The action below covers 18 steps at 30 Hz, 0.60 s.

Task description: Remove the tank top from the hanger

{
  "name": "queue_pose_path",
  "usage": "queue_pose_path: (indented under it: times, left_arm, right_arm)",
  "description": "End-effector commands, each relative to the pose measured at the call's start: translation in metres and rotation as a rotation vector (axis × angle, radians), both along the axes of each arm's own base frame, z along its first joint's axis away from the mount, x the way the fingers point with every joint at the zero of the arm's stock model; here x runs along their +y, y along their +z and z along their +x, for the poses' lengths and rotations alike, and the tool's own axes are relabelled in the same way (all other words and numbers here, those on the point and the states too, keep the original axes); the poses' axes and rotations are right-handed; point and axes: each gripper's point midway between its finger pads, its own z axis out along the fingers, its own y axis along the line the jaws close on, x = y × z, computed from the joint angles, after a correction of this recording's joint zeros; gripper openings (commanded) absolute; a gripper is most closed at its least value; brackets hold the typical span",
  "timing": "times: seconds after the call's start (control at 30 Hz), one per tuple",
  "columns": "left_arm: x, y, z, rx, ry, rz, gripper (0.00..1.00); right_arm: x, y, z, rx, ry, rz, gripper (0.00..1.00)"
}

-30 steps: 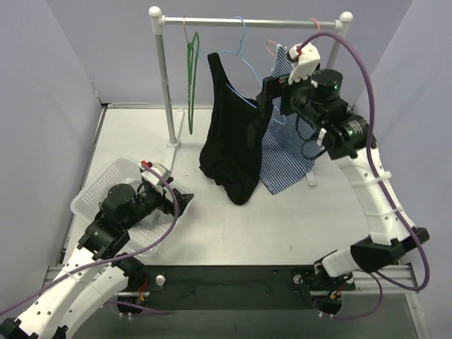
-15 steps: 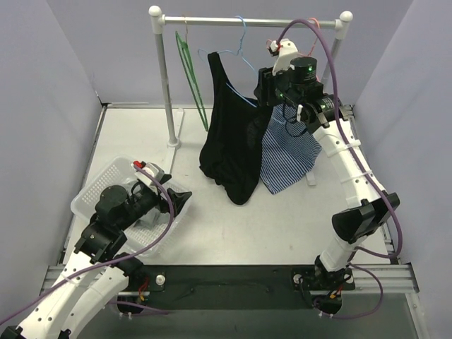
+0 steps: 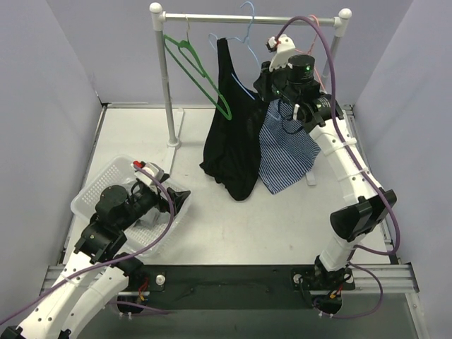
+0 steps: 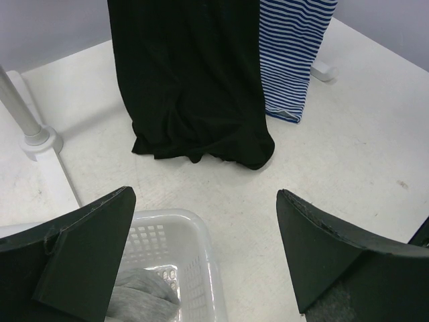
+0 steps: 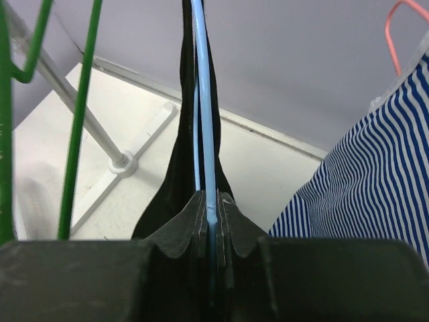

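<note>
The right hand (image 5: 209,208) is fully closed, its two black ribbed fingers pinching the thin wire of the light-blue hanger (image 5: 203,100) just below the shoulder of the garment it carries. The black tank top (image 3: 229,134) hangs from this hanger on the rail (image 3: 212,20) of the white tube rack. It is a plain, matte, soft fabric with narrow straps, and it drapes straight down with its hem bunched in folds on the white worktop (image 3: 282,219). Just beside it, on the right-arm side and touching it, hangs a blue-and-white striped garment (image 3: 286,152) on a pink wire hanger (image 5: 395,27). On the other side, a bare green hanger (image 3: 201,74) hangs tilted from the rail, near the rack post (image 3: 164,78). The left hand (image 4: 204,201) is well apart from the rack, low at the near side, with its wedge-shaped black fingers spread wide and gripping nothing. It sits over a white perforated plastic basket (image 4: 194,248) that contains a grey cloth (image 4: 144,295).
</note>
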Motion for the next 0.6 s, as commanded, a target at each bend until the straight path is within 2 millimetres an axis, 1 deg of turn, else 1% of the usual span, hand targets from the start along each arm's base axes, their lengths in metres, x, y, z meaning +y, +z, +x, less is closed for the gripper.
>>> queue_pose_path:
  times: [0.0, 0.13, 0.2, 0.27, 0.3, 0.37, 0.4, 0.5, 0.57]
  left_arm:
    - [0.005, 0.023, 0.002, -0.054, 0.021, -0.007, 0.97]
    - [0.008, 0.025, 0.002, -0.063, 0.034, -0.009, 0.97]
    - [0.008, 0.025, 0.002, -0.064, 0.036, -0.008, 0.97]
    - [0.01, 0.027, 0.002, -0.067, 0.046, -0.008, 0.97]
    - [0.011, 0.028, 0.002, -0.072, 0.05, -0.01, 0.97]
    - [0.013, 0.028, 0.002, -0.078, 0.06, -0.011, 0.97]
    - [0.013, 0.028, 0.002, -0.079, 0.062, -0.013, 0.97]
    - [0.014, 0.026, 0.004, -0.076, 0.07, -0.011, 0.97]
    - [0.014, 0.026, 0.005, -0.073, 0.069, -0.007, 0.97]
  right_arm:
    - [0.001, 0.093, -0.023, -0.256, 0.007, 0.104, 0.0]
    - [-0.005, 0.1, -0.032, -0.266, -0.04, 0.102, 0.0]
    - [-0.011, 0.097, -0.036, -0.246, -0.067, 0.09, 0.0]
    - [-0.012, 0.089, -0.041, -0.22, -0.077, 0.072, 0.0]
    - [-0.013, 0.087, -0.046, -0.213, -0.079, 0.069, 0.0]
    - [-0.017, 0.087, -0.054, -0.227, -0.074, 0.047, 0.0]
    - [-0.017, 0.082, -0.056, -0.215, -0.069, 0.044, 0.0]
    - [-0.022, 0.081, -0.067, -0.197, -0.074, 0.049, 0.0]
    - [-0.026, 0.072, -0.072, -0.151, -0.091, 0.05, 0.0]
